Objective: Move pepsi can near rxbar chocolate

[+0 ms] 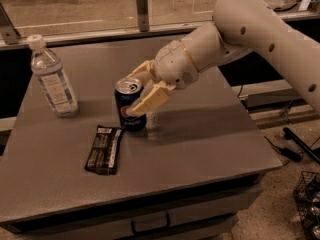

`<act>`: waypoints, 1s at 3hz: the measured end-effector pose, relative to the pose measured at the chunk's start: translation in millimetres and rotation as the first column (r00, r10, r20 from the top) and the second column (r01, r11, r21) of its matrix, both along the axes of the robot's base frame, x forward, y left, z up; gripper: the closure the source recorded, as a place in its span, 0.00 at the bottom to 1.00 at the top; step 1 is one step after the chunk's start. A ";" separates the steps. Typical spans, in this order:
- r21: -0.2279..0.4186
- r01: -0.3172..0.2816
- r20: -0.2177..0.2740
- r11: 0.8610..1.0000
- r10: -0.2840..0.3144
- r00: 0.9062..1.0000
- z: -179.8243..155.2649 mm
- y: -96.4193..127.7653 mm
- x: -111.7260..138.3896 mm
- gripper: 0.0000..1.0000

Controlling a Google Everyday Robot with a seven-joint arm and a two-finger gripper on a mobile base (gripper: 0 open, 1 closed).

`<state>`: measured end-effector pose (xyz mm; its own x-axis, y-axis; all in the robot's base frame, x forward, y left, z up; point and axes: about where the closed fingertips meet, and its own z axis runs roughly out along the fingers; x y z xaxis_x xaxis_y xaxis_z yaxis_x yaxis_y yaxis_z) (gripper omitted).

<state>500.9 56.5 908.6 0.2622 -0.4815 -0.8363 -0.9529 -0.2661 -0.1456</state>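
Pepsi can (131,109), where is it right now? (operator)

You have it upright on the table (210,129), a little left of the middle, with its silver top up and the round logo facing the camera. Its base is just beside the far right corner of the rxbar chocolate (105,149). From this angle I can't tell you whether the two touch. (spotter)

And the pincer? (operator)

Your pincer (135,91) is at the pepsi can, reaching in from the right. It is closed round the can. One finger (149,99) lies across the front of it, partly over the logo, and the other comes round behind the rim. The gap between them is no wider than the can itself. I can't make out whether the can's base rests on the table or sits just clear of it. (spotter)

How does the bar lie? (operator)

It lies flat in its dark wrapper, with its long side running roughly from the front edge toward the back and a pale label at the far end. It is nearer the front edge than the can, and slightly to the can's left. (spotter)

Anything else up there? (operator)

A clear water bottle (52,79) with a white cap stands upright near the back left, well apart from both can and bar. Your arm (250,34) comes in from the upper right, over the right half of the table. Under the front edge there is a drawer with a dark handle (150,225). (spotter)
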 end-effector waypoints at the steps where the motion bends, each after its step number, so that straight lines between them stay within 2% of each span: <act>1: -0.007 -0.005 -0.008 1.000 0.005 1.000 -2.7 -2.6 -2.3 0.84; 3: 0.011 -0.025 -0.017 1.000 0.025 1.000 -9.0 -4.5 -4.8 0.38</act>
